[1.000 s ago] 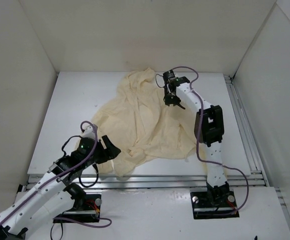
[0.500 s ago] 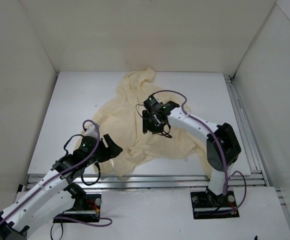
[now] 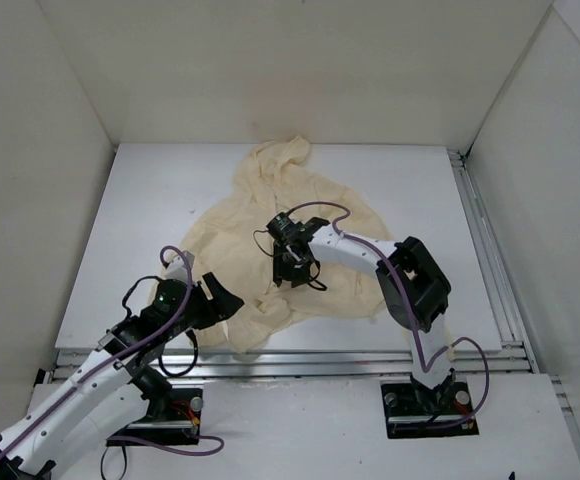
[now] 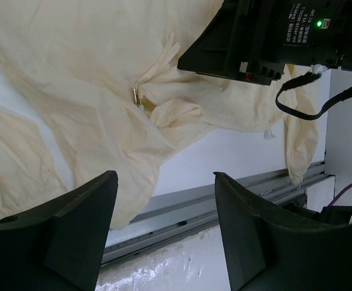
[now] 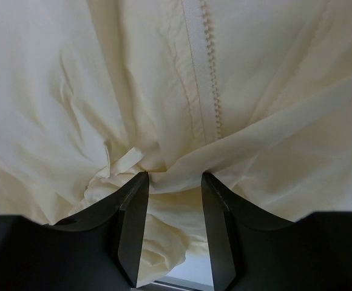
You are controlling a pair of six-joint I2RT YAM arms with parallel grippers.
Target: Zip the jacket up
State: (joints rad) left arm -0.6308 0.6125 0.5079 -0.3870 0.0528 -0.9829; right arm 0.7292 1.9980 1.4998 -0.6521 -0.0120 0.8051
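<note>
The pale yellow jacket (image 3: pixel 290 220) lies crumpled on the white table, hood at the far end. My right gripper (image 3: pixel 292 272) hangs over its middle, pointing down. In the right wrist view the right gripper (image 5: pixel 173 182) is open, its fingertips (image 5: pixel 132 200) touch bunched fabric, and a fold lies between them. The zipper teeth (image 5: pixel 209 79) run away just beyond them. My left gripper (image 3: pixel 222 302) is open and empty at the jacket's near left hem. In the left wrist view the left gripper (image 4: pixel 164 200) faces the small metallic zipper pull (image 4: pixel 135 95), with the right gripper's black body (image 4: pixel 267 36) behind it.
The table's near edge with metal rails (image 3: pixel 300 365) runs just in front of the jacket's hem; the rails also show in the left wrist view (image 4: pixel 212 200). White walls (image 3: pixel 70 120) enclose the table on three sides. A purple cable (image 3: pixel 175 260) loops above the left arm.
My right arm has swung from the far side near the hood to the near middle of the jacket and lowered onto the fabric. The left gripper has hardly moved.
</note>
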